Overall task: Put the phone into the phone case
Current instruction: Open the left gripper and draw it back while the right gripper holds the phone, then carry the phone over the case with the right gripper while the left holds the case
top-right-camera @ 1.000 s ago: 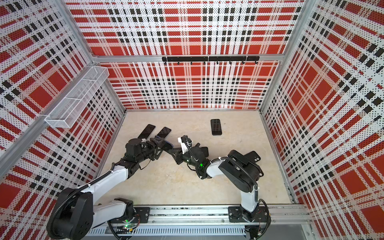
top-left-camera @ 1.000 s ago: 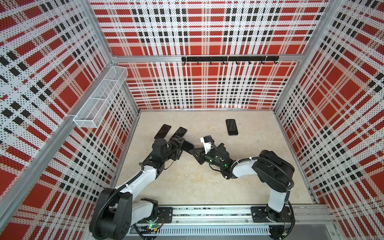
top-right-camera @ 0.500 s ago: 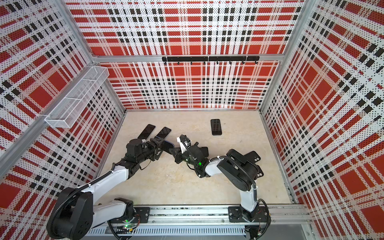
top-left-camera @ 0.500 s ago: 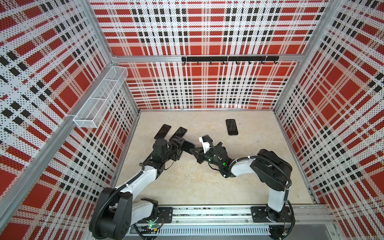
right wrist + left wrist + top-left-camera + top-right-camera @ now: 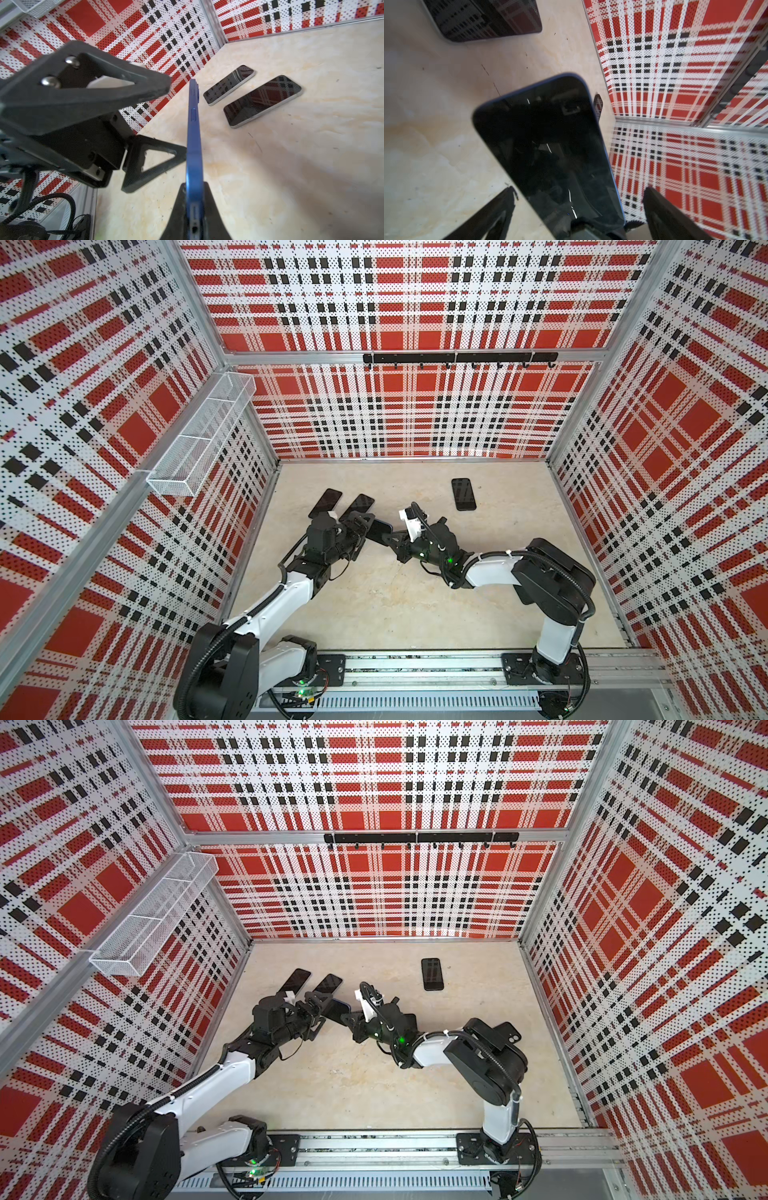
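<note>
A blue-edged phone [image 5: 194, 135] with a dark screen [image 5: 550, 149] hangs above the floor between the two arms in both top views [image 5: 379, 529] [image 5: 338, 1009]. My right gripper [image 5: 194, 185] is shut on its bottom end [image 5: 390, 537]. My left gripper [image 5: 579, 188] stands open in front of the phone's screen, one finger [image 5: 153, 158] close beside the phone's face and the other finger [image 5: 124, 83] well off it. A black phone case [image 5: 508, 1029] with a camera cut-out lies on the floor behind the right arm's elbow, partly hidden.
Two dark phones [image 5: 325, 503] [image 5: 360, 504] lie side by side at the back left, just beyond the left gripper. Another phone [image 5: 463, 494] lies at the back middle. A wire basket [image 5: 199, 443] hangs on the left wall, a hook rail [image 5: 459, 358] on the back wall.
My left gripper has opened wide off the phone. The right gripper has closed down on the phone's end. Both arms have stayed nearly in place.
</note>
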You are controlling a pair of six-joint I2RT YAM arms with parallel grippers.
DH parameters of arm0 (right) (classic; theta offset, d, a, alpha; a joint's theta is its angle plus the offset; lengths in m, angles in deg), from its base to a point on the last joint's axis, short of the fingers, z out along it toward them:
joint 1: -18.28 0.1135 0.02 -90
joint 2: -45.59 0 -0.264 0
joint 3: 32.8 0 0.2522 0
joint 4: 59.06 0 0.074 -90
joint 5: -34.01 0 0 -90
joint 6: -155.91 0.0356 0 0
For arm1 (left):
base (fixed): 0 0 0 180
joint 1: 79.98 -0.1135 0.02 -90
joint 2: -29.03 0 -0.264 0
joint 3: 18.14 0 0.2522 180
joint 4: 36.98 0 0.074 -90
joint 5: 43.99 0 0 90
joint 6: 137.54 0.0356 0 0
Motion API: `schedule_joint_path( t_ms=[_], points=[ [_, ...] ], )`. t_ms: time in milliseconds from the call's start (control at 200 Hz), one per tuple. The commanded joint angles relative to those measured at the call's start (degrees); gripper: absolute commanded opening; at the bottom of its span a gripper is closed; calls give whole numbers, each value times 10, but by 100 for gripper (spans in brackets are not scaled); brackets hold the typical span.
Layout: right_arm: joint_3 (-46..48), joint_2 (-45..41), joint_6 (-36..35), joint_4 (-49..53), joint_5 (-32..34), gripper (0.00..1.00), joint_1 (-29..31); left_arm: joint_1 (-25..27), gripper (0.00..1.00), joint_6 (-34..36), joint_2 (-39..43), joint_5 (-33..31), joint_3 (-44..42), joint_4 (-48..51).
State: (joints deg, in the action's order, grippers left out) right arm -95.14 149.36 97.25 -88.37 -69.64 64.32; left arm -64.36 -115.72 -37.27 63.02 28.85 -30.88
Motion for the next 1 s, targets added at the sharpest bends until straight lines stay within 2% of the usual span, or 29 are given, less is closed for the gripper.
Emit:
schedule_joint_path(
  t_ms=[0, 100, 200, 281, 441, 561, 737, 877, 992],
  points=[
    [-12, -70, -21, 93, -27, 0, -47, 2, 98, 136, 1, -40, 67, 77],
    [-33, -114, -54, 235, -40, 0, -79, 4, 98, 198, -32, -58, 114, 113],
    [-53, -140, -77, 357, -81, 0, -120, 7, 100, 256, -78, -62, 162, 134],
    [-60, -155, -85, 426, -114, 0, -160, 12, 97, 300, -123, -61, 203, 146],
    [-92, -196, -104, 568, -124, 0, -221, 34, 91, 393, -217, -59, 301, 204],
    [-121, -208, -124, 653, -161, 0, -271, 58, 88, 443, -270, -64, 357, 242],
    [-191, -188, -145, 781, -204, 0, -321, 77, 81, 465, -324, -40, 393, 243],
    [-239, -142, -160, 867, -277, 0, -362, 91, 76, 486, -350, -19, 385, 244],
    [-283, -91, -192, 938, -311, 0, -371, 100, 73, 508, -361, 23, 368, 243]
  ],
)
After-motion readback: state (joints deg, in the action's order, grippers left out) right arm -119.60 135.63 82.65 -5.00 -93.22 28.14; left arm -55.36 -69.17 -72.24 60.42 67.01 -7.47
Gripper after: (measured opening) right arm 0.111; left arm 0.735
